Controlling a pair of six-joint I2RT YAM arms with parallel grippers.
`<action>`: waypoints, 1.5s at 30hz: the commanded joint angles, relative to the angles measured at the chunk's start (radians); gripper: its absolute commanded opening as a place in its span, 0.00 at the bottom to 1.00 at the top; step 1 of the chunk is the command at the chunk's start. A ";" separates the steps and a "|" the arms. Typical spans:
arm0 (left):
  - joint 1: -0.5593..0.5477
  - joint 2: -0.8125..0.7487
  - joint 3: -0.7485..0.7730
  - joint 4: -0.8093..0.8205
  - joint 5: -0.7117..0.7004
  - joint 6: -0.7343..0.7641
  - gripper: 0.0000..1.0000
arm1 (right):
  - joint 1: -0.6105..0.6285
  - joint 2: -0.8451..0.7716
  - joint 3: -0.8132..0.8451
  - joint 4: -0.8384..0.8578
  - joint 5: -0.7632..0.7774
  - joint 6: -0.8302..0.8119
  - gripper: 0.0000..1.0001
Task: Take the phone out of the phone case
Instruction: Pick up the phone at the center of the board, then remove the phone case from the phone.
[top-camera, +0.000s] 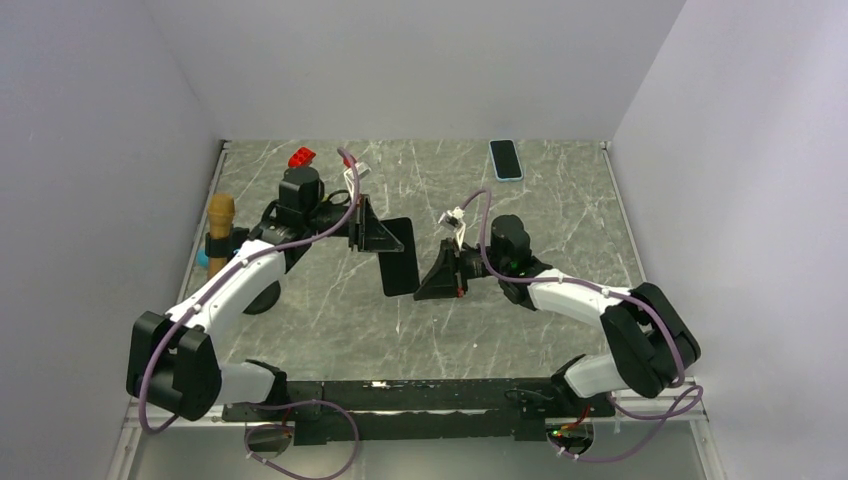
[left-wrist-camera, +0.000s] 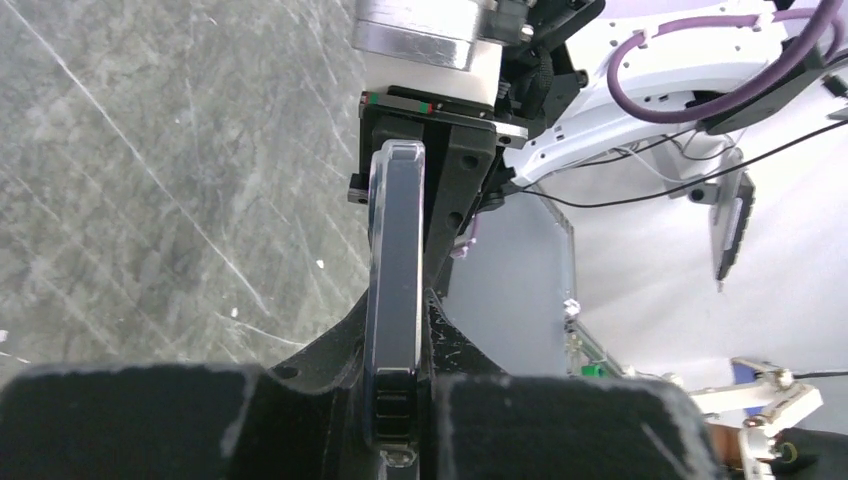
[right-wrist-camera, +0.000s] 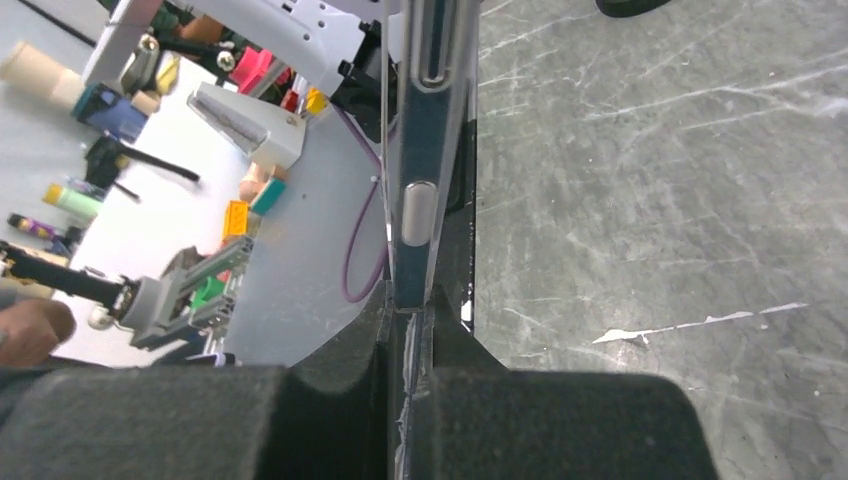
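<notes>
Top view: cased phone (top-camera: 400, 257) held up off the marble table (top-camera: 560, 230), between left gripper (top-camera: 383, 236) and right gripper (top-camera: 428, 281).
Left wrist view: jaws clamped narrow on one end of the cased phone (left-wrist-camera: 395, 280).
Right wrist view: jaws pinched narrow on its opposite end.

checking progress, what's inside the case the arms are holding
The phone sits inside the clear case, edge-on, clamped by the left end effector and right end effector. Its gripped ends are covered.
</notes>
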 joint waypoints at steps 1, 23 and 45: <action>-0.006 -0.060 0.002 0.168 0.100 -0.201 0.00 | 0.048 -0.059 0.054 -0.065 0.081 -0.223 0.00; -0.087 -0.030 -0.293 1.158 0.021 -1.020 0.00 | 0.147 -0.051 0.315 -0.324 0.446 -0.745 0.00; -0.099 -0.133 -0.226 0.707 -0.387 -0.620 0.00 | 0.117 -0.285 0.132 -0.608 0.970 -0.243 0.43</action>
